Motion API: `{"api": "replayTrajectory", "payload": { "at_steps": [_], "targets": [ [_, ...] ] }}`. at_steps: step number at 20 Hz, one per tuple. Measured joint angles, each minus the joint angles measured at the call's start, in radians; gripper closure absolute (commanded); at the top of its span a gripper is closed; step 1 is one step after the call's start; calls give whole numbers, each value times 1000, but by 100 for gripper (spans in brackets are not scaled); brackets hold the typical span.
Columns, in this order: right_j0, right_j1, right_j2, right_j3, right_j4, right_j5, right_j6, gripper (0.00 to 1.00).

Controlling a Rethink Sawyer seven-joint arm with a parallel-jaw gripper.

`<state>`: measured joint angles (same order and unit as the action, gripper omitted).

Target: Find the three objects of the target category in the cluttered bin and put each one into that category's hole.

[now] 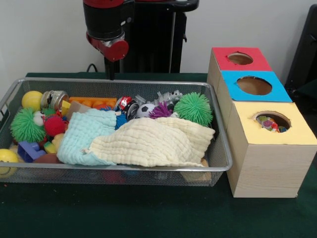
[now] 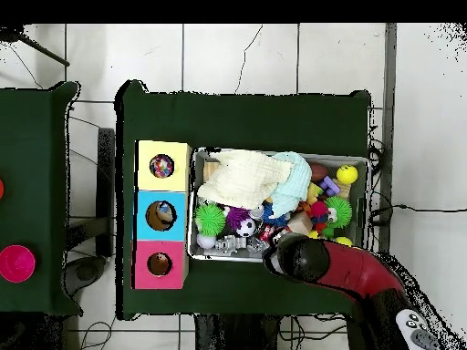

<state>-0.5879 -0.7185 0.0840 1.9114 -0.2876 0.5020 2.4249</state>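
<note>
We see the arm [image 1: 108, 29] standing behind the far rim of the wire bin [image 1: 223, 148], its red and black head raised above the clutter. Only a thin dark stem shows below that head, so we cannot tell how the fingers stand or whether they hold anything. From overhead the arm's head [image 2: 301, 258] sits over the bin's edge nearest the robot.

Inside the bin, a cream cloth [image 1: 158, 141] lies over a light blue cloth [image 1: 84, 136], and together they cover much of the middle. Around them we see a green spiky ball [image 1: 193, 108], a purple spiky ball [image 1: 160, 110], a small soccer ball [image 1: 144, 109], a yellow ball [image 1: 31, 99], a red spiky ball [image 1: 54, 125] and a blue block [image 1: 28, 150].

Just beside the bin on the green desk [image 1: 148, 213] stands the wooden box with a red hole [image 1: 240, 58], a blue hole [image 1: 254, 85] and a yellow hole [image 1: 273, 120]. Small colourful items show inside the yellow hole.
</note>
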Motion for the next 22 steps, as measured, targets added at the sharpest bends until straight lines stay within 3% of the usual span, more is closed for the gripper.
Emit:
{"api": "replayTrajectory", "payload": {
  "at_steps": [9,22],
  "targets": [
    [-34,78,-40,14,-58,-138,0,100],
    [14,219,-103,16,-77,-388,0,100]
  ]
}}
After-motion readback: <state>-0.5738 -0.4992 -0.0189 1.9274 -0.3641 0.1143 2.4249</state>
